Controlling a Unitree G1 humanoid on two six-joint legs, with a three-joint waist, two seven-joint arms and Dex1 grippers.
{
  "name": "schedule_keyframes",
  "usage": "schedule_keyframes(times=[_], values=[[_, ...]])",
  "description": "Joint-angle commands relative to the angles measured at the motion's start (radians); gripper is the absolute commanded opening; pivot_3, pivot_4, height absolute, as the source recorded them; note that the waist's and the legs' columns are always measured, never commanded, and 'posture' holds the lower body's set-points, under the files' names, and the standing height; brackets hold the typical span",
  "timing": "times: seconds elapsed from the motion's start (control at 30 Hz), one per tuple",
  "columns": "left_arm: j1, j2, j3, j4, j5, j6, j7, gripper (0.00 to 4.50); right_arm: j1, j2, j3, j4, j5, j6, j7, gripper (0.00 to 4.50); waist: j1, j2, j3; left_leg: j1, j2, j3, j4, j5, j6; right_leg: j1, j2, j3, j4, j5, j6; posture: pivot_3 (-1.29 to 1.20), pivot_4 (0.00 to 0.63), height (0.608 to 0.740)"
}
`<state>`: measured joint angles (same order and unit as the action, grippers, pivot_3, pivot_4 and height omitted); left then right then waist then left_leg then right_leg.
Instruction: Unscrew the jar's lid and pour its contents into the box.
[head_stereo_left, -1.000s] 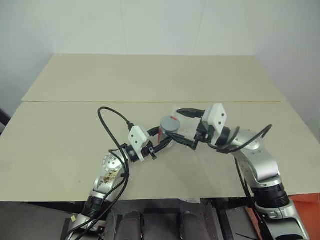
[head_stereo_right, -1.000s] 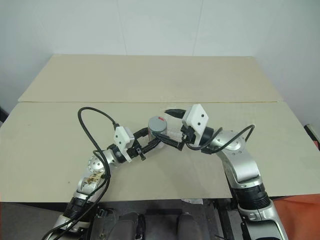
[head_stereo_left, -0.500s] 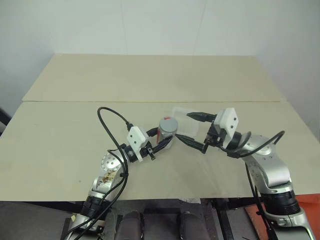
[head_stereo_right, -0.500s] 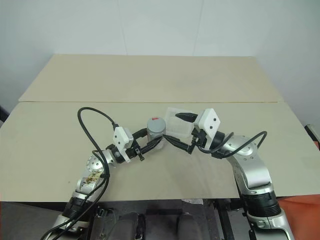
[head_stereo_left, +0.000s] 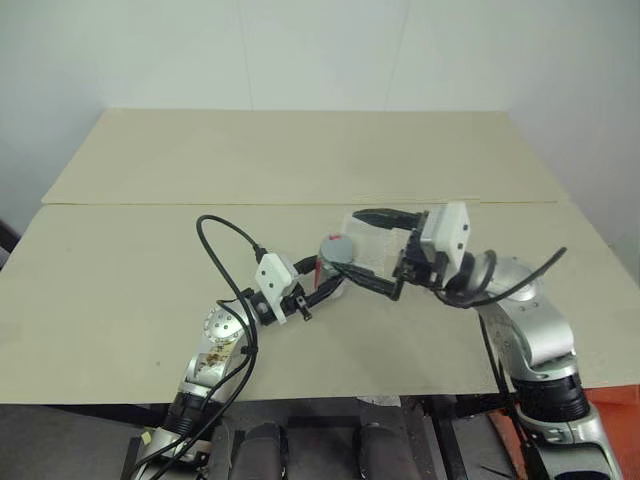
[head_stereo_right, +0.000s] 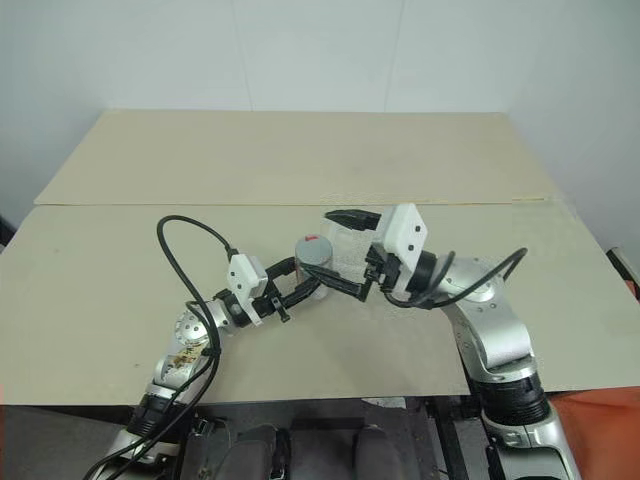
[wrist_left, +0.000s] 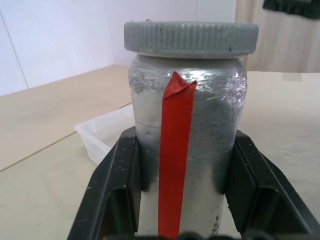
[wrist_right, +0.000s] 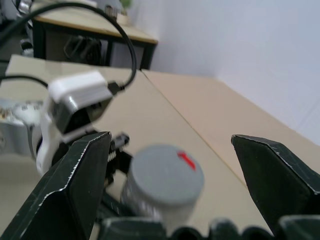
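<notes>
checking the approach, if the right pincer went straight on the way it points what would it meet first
Probably the lid of the jar, which sits between the open right pincer fingers; depth is unclear.

I see the jar (head_stereo_left: 333, 262) upright on the worktop (head_stereo_left: 300, 160), lid (wrist_left: 190, 37) on top. The box (head_stereo_left: 372, 238) lies just right of it, slightly behind.

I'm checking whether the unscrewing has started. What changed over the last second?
The open right hand swung out to the right away from the jar, then came back beside the lid, a little higher and not gripping it. The left hand stayed shut on the jar; the lid stays on, the box unmoved.
</notes>
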<state>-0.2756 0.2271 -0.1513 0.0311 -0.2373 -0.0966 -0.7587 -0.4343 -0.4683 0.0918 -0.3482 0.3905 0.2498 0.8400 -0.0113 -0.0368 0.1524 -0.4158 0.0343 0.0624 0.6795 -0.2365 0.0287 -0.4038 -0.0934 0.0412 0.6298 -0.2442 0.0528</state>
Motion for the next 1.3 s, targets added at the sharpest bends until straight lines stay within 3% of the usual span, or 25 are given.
schedule_keyframes(times=[0.03,0.33,1.3], values=[[-0.012,-0.007,0.003,-0.023,-0.004,-0.028,0.002,1.89,-0.055,0.039,0.042,0.019,-0.049,-0.017,-0.039,4.46,0.000,0.000,0.000,0.000,0.000,0.000,0.000,0.000,0.000,0.000,0.000,0.000,0.000,0.000,0.000,0.00,0.150,0.740],[-0.003,-0.004,0.007,-0.043,-0.005,-0.022,0.013,1.89,-0.080,0.087,0.061,0.097,-0.115,-0.029,-0.076,4.46,0.003,0.000,0.000,0.000,0.000,0.000,0.000,0.000,0.000,0.000,0.000,0.000,0.000,0.000,0.000,0.00,0.150,0.740],[-0.003,0.009,0.006,-0.032,-0.010,-0.022,0.008,1.89,0.046,-0.008,-0.040,0.040,-0.086,-0.030,-0.078,4.46,0.001,0.000,0.000,0.000,0.000,0.000,0.000,0.000,0.000,0.000,0.000,0.000,0.000,0.000,0.000,0.00,0.150,0.740]])
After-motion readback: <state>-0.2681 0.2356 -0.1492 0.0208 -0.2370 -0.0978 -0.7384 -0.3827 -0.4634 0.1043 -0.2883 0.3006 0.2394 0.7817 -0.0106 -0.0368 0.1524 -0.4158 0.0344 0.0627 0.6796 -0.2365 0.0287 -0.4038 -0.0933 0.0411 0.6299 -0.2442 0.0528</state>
